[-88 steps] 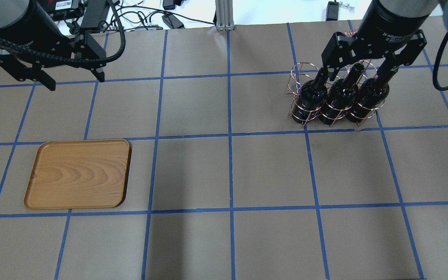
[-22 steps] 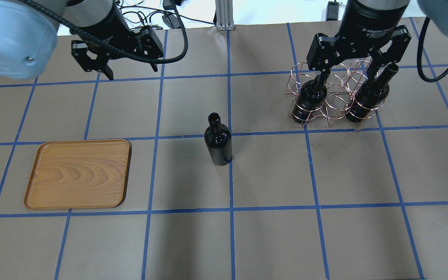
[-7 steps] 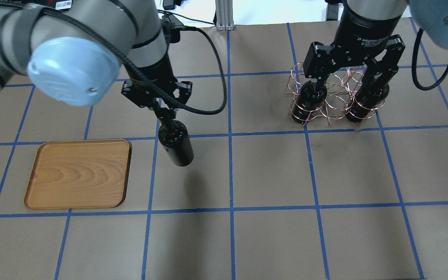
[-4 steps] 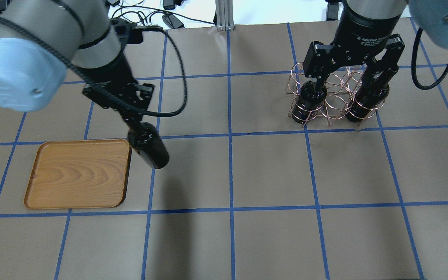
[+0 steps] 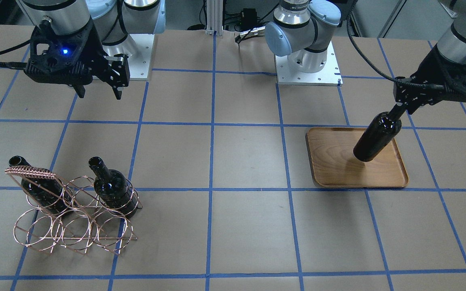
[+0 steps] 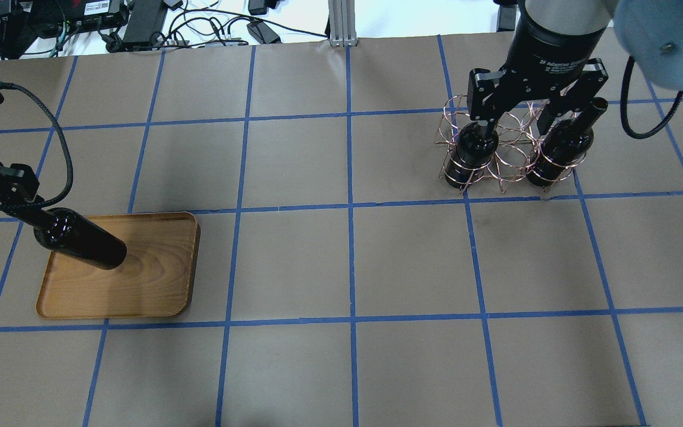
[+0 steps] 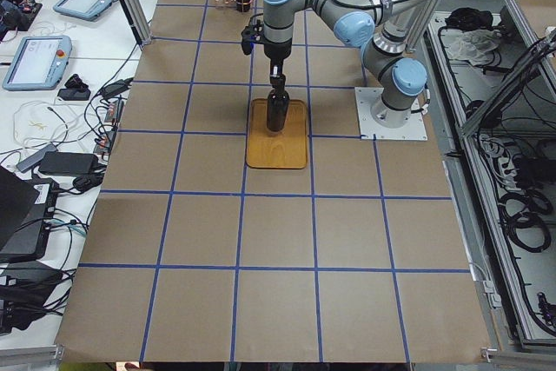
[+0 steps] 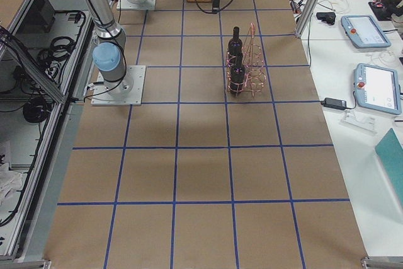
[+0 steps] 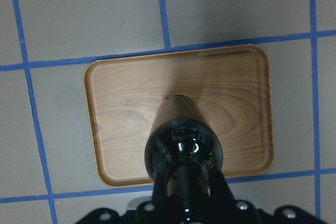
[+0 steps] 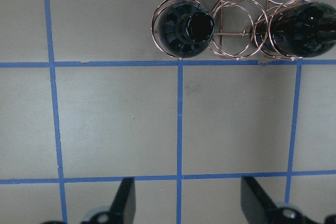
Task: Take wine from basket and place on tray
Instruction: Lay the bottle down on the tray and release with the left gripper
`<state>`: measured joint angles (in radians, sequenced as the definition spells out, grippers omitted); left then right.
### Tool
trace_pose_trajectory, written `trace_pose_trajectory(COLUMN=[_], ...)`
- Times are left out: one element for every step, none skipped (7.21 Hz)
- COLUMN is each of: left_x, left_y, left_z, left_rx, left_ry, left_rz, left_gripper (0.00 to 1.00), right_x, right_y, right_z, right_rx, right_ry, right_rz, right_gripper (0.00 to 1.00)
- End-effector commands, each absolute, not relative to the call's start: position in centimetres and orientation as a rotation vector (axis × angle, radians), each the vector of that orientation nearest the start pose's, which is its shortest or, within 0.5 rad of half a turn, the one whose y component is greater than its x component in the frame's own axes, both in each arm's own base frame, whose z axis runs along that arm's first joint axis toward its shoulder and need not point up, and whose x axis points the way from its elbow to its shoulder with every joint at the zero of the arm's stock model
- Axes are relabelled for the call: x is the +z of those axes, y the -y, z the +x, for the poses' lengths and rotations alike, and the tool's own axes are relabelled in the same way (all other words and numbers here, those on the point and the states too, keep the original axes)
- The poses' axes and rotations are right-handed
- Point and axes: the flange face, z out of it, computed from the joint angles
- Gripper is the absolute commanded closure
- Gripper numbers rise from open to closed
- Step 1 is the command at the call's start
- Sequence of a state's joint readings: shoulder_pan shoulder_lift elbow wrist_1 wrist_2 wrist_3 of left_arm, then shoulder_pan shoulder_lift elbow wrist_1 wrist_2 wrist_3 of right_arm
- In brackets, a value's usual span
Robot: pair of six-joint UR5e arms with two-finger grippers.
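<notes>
My left gripper (image 6: pixel 32 214) is shut on the neck of a black wine bottle (image 6: pixel 83 242) and holds it upright over the wooden tray (image 6: pixel 158 284). In the front view the gripper (image 5: pixel 399 110) holds the bottle (image 5: pixel 375 138) over the tray (image 5: pixel 338 171). I cannot tell whether the base touches the wood. The left wrist view looks down the bottle (image 9: pixel 184 137) onto the tray (image 9: pixel 118 124). My right gripper (image 5: pixel 99 95) is open and empty, high beside the copper wire basket (image 5: pixel 67 232). Two more bottles (image 5: pixel 113 188) (image 5: pixel 41 190) stand in the basket.
The basket (image 6: pixel 510 160) stands at the table's far right with its two bottles (image 6: pixel 472 151) (image 6: pixel 561 148). The right wrist view shows the basket (image 10: pixel 231 40) at its top edge, with brown paper and blue tape lines below. Cables lie behind the table's back edge.
My left gripper has carried the bottle leftward from beside the tray's right edge to over the tray. The right gripper has stayed open above the basket.
</notes>
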<state>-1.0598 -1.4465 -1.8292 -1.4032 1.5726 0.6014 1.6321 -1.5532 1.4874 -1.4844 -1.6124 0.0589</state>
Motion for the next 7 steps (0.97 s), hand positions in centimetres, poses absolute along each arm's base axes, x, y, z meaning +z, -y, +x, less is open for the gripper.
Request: trace_pose_trajectory(left_x=[41.9, 41.1, 40.5, 40.4, 40.3, 40.0, 40.0], left_y=[45.1, 44.8, 44.6, 44.5, 44.5, 44.6, 44.7], left_z=[10.4, 10.1, 10.1, 10.1, 10.1, 10.1, 10.2], left_rx=[-0.039, -0.017, 0.009, 0.01, 0.015, 0.023, 0.019], left_ry=[-3.123, -3.132, -3.131, -3.131, -3.131, -3.135, -3.139], left_rz=[0.137, 0.135, 0.149, 0.151, 0.151, 0.149, 0.149], left_gripper=[0.96, 0.94, 0.94, 0.94, 0.83, 0.36, 0.12], right_x=[51.1, 51.2, 51.2, 51.2, 51.3, 51.3, 51.3], right_y=[48.7, 48.8, 48.7, 48.7, 48.7, 48.6, 48.6], right_z=[16.0, 15.9, 16.0, 16.0, 15.9, 16.0, 16.0], right_rx=[0.031, 0.028, 0.028, 0.028, 0.025, 0.026, 0.026], right_ry=[-3.18, -3.179, -3.181, -3.179, -3.184, -3.179, -3.181], right_rz=[-0.006, -0.003, -0.005, -0.005, -0.003, -0.003, -0.005], right_gripper=[0.26, 0.26, 0.25, 0.25, 0.16, 0.17, 0.22])
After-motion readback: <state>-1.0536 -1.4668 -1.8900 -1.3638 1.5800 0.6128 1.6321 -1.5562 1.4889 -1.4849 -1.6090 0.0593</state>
